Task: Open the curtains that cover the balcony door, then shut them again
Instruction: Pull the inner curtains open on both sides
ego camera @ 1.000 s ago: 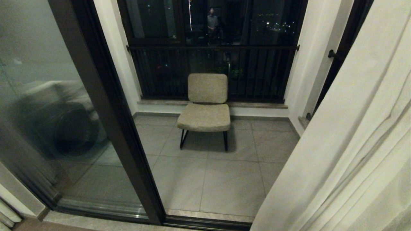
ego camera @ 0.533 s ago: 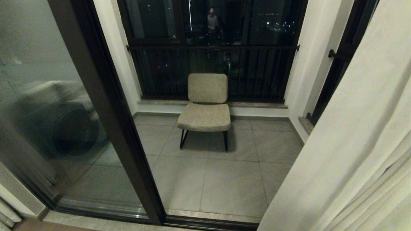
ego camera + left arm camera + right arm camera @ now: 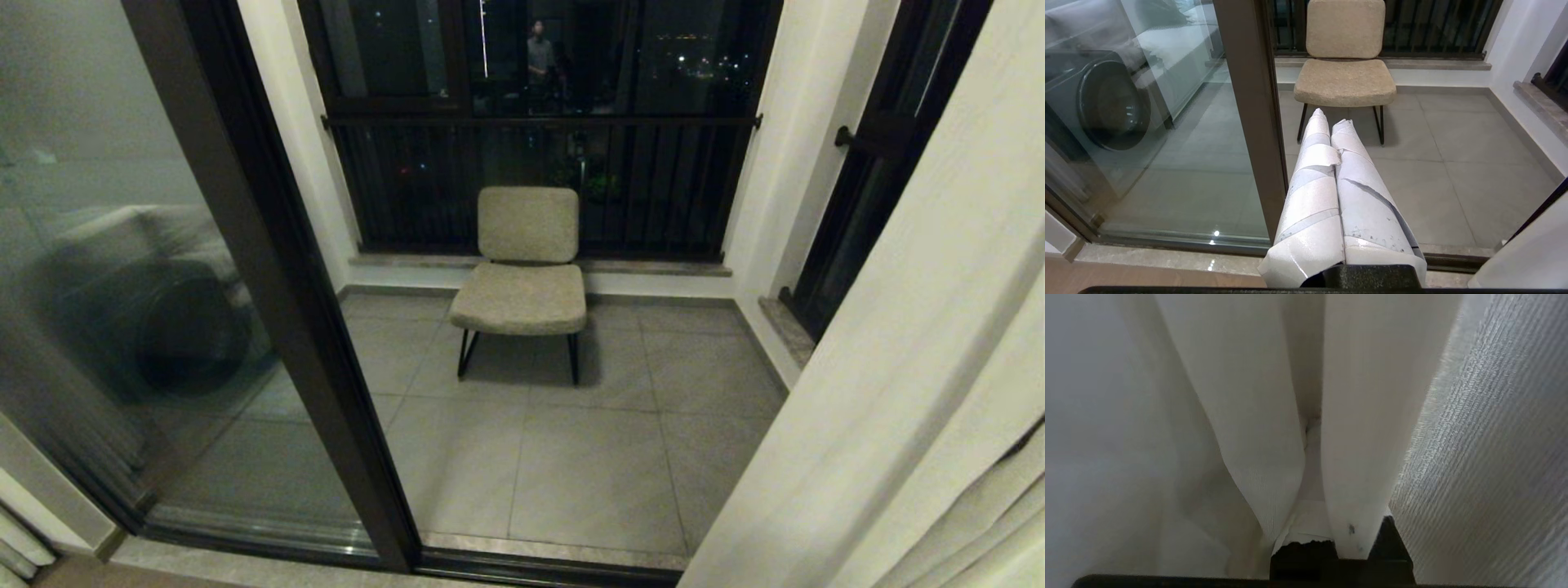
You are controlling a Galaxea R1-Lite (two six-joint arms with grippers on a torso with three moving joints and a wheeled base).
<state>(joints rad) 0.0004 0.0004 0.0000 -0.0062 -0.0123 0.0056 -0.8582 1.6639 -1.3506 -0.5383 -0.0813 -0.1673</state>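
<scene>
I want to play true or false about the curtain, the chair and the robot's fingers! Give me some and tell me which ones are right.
1. The curtain hangs at the right side of the doorway. True.
2. The chair lies tipped over. False: it stands upright on the balcony floor.
3. The left gripper has its fingers pressed together, holding nothing. True.
4. The curtain covers the whole opening. False: the chair and floor show through it.
5. The right gripper is closed with curtain fabric around it. True.
6. The balcony door has a white frame. False: it is dark.

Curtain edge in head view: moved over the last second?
Yes. The curtain edge slid right, away from the chair, uncovering more floor and side window frame.
</scene>
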